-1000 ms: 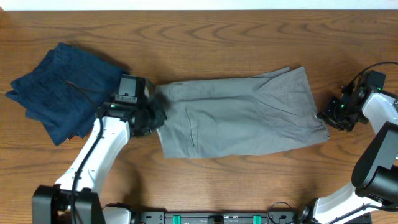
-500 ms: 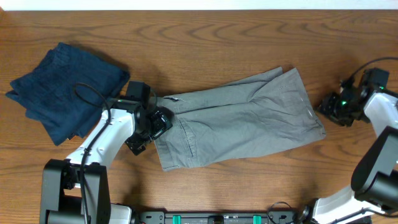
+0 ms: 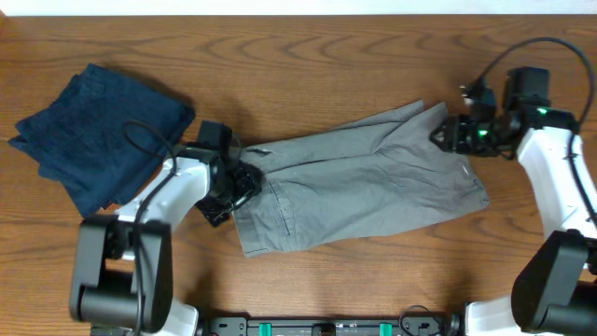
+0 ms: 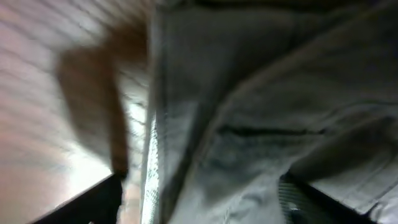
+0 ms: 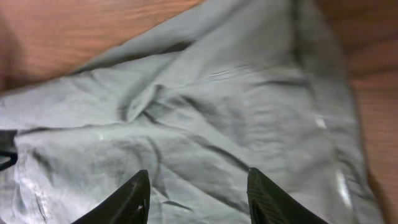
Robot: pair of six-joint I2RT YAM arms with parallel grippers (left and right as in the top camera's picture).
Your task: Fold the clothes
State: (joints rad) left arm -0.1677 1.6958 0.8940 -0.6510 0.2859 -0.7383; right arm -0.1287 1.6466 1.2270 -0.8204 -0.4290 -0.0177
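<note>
cloth filled the gap of the left tool (image 3: 238, 179), which looked released over the waistband of the grey shorts (image 3: 364, 182); the right tool (image 3: 446, 133) hung unclenched above the leg hem, likely both there to square them for folding. both forearms angled inward, low. the shorts lay central on the worktop (image 3: 326, 56), a navy garment (image 3: 93, 131) past their left end.

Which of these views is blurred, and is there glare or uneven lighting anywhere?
Left wrist: heavy motion blur; the grey shorts and the table grain are smeared, and seams are barely readable. Right wrist: fairly sharp; creases are clear, there are small bright glints near the right hem, and the dark fingers have clean edges. Overhead: sharp and evenly lit, with no strong glare.
</note>
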